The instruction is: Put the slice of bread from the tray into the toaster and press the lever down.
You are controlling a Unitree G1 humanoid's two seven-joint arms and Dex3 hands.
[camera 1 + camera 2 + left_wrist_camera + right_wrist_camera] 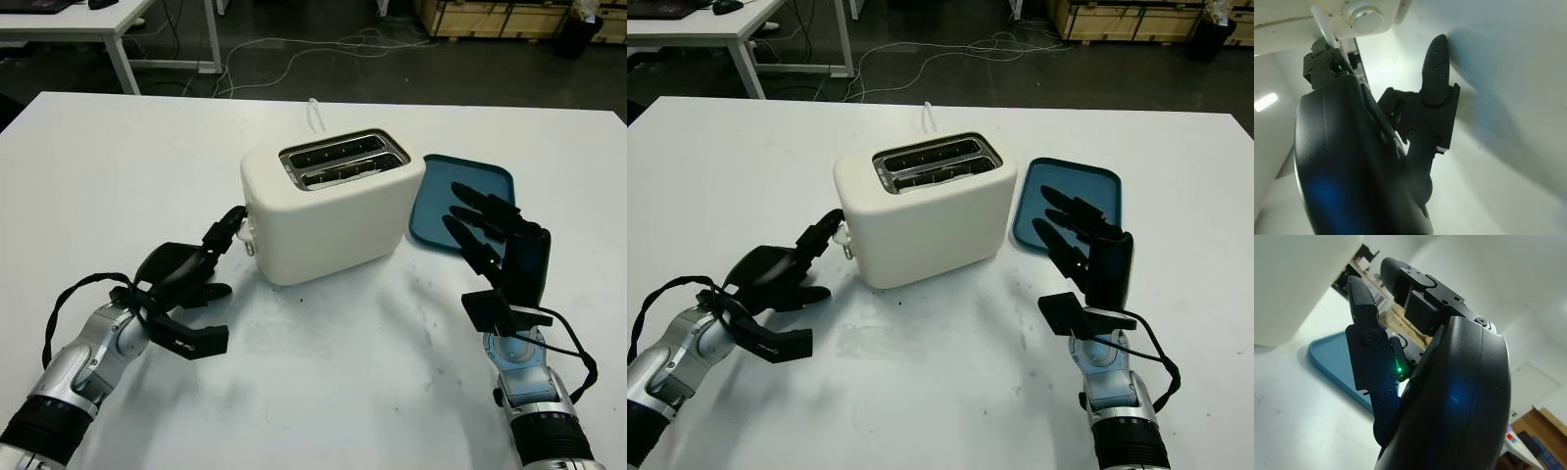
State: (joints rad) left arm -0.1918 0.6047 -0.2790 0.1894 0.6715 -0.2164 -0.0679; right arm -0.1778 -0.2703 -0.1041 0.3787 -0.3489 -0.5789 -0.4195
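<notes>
A cream two-slot toaster [333,211] stands mid-table, its slots [343,160] dark with metal grids inside. The white lever [246,235] and a round knob [1367,18] are on its left end. My left hand [211,259] is low on the table beside that end, open, with one fingertip [233,217] up against the lever and another finger [1436,68] pointing along the tabletop. A blue tray [436,196] lies right of the toaster with a bare surface. My right hand [485,230] is raised in front of the tray, open, holding nothing.
The white table [323,392] has free room in front and to the left. The toaster's white cord [315,113] runs off behind it. Beyond the far edge are a dark floor with cables, another table [118,29] and wooden crates [490,18].
</notes>
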